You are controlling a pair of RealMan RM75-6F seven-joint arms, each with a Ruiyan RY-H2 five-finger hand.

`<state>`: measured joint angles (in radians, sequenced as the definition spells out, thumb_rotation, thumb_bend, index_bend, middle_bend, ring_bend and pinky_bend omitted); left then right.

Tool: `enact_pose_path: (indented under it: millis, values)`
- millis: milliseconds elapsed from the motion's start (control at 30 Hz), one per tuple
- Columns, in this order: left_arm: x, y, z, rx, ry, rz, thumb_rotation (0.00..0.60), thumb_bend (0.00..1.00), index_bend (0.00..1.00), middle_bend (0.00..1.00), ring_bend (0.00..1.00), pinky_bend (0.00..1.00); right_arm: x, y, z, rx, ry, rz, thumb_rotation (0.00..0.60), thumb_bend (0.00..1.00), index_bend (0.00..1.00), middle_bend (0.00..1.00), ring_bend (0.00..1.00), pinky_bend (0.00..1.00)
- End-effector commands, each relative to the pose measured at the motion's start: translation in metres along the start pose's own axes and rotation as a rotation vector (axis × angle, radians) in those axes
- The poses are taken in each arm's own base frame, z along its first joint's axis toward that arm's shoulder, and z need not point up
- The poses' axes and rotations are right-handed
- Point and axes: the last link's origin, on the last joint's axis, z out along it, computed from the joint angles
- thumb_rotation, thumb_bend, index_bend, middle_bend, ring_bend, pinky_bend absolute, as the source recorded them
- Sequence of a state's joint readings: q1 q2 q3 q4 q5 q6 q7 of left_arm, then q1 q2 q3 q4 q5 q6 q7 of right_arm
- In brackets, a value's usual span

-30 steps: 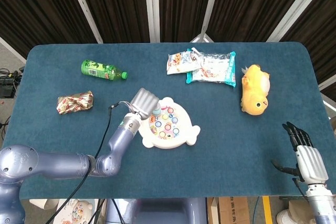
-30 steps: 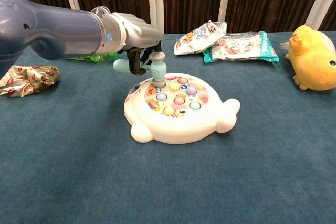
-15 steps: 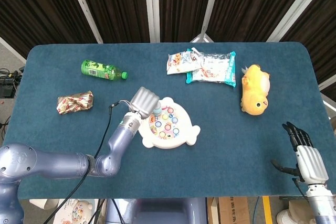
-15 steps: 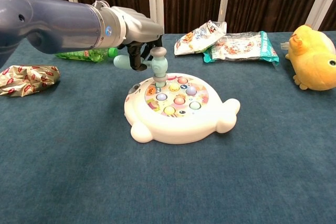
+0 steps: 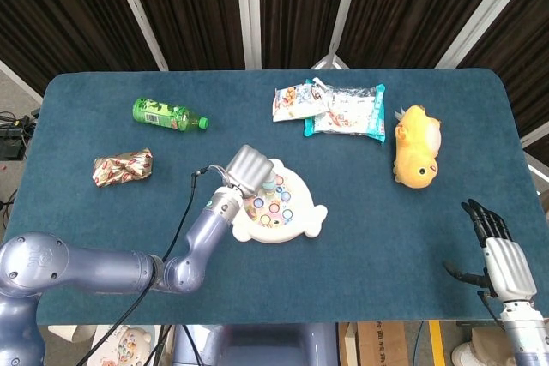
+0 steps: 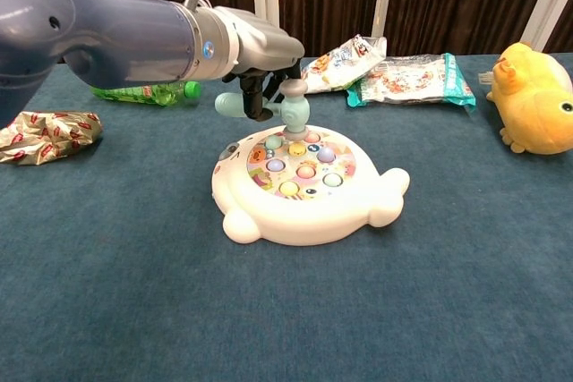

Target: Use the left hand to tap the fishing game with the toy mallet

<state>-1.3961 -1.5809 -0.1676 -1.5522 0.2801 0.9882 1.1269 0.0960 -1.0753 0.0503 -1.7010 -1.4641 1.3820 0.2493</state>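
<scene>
Toy mallet [image 6: 285, 106] is gripped in the left hand [image 6: 260, 51] with its head poised over the fishing game [image 6: 304, 187], apparently for tapping.

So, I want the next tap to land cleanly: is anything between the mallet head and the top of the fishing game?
Nothing visible. The left hand holds the toy mallet, with its head just above the fishing game and only open air between them. The snack packets lie behind the game.

Pale teal toy mallet [image 6: 288, 106], white fishing game [image 6: 304, 187]
</scene>
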Motion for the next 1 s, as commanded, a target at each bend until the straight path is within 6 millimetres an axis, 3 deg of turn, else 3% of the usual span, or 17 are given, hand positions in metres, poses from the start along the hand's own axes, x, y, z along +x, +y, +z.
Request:
enact_pose_path:
  millis: [33, 1000]
  values:
    - [-0.002, 0.002, 0.001, -0.002, -0.005, 0.006, 0.600, 0.67, 0.67, 0.56, 0.50, 0.65, 0.000, 0.000, 0.000, -0.001, 0.000, 0.000, 0.600, 0.23, 0.00, 0.00, 0.00, 0.00]
    - [-0.012, 0.009, 0.005, -0.004, -0.035, 0.037, 0.600, 0.67, 0.67, 0.56, 0.50, 0.65, 0.000, -0.001, 0.000, -0.006, -0.009, 0.016, 0.600, 0.23, 0.00, 0.00, 0.00, 0.00]
